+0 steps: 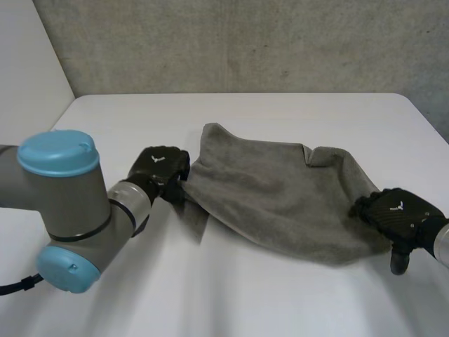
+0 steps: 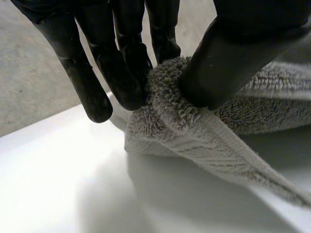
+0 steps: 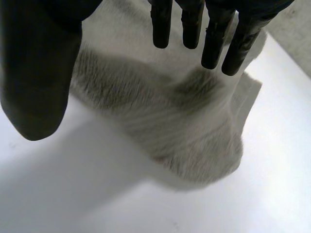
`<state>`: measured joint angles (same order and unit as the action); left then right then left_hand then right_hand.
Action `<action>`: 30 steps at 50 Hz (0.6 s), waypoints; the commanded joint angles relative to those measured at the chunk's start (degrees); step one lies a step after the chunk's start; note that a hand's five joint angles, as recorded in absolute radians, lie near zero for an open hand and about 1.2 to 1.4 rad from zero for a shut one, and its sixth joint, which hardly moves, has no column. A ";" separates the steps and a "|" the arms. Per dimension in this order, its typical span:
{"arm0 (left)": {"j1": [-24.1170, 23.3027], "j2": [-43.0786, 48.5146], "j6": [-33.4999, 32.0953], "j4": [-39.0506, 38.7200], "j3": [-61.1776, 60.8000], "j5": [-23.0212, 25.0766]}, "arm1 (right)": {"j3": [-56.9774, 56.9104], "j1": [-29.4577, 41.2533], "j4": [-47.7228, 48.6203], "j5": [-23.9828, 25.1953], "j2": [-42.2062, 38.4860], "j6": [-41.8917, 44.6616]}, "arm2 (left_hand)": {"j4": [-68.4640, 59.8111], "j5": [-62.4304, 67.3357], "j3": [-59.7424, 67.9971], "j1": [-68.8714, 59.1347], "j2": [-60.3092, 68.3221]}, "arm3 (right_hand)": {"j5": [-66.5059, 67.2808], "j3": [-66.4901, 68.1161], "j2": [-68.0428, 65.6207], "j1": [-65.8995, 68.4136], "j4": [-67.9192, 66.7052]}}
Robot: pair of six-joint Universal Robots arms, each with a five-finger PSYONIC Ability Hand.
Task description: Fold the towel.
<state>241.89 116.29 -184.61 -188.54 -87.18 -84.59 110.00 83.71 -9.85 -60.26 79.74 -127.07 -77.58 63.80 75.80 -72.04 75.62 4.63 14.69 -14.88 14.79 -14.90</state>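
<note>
A grey towel [image 1: 280, 200] lies rumpled across the middle of the white table [image 1: 231, 302]. My left hand [image 1: 160, 172] is at the towel's left edge. In the left wrist view its thumb [image 2: 228, 63] and fingers [image 2: 131, 73] pinch a bunched fold of the towel [image 2: 170, 104]. My right hand [image 1: 396, 214] rests at the towel's right end. In the right wrist view its fingers [image 3: 214, 34] and thumb [image 3: 39, 77] stand straight and apart above the towel [image 3: 184, 131], holding nothing.
A grey wall [image 1: 245, 42] rises behind the table's far edge. Bare white table surface lies in front of the towel and behind it. My left arm's elbow [image 1: 63, 210] sits at the near left.
</note>
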 commanded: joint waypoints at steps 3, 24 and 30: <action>1.22 -2.48 5.40 0.55 -0.71 0.48 | 3.99 -3.02 2.82 4.01 -1.26 -0.46 | -2.42 6.20 4.20 -7.96 4.38 | 8.58 8.51 -8.32 8.42 -8.30; 7.62 -1.33 5.22 4.76 19.02 0.83 | -20.53 5.41 17.85 3.75 1.47 -27.36 | -2.42 6.20 4.20 -7.96 4.38 | 65.37 65.31 -65.12 65.21 -65.10; 8.78 -3.44 6.01 3.36 28.38 0.65 | -32.64 9.27 34.06 -0.55 1.47 -41.12 | -2.42 6.20 4.20 -7.96 4.38 | 65.37 65.31 -65.12 65.21 -65.10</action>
<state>249.11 114.74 -179.38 -184.17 -68.89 -83.72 87.30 89.63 10.88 -57.48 81.35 -157.05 -77.85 63.81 76.91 -72.05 75.62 65.91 76.63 -74.80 74.84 -76.83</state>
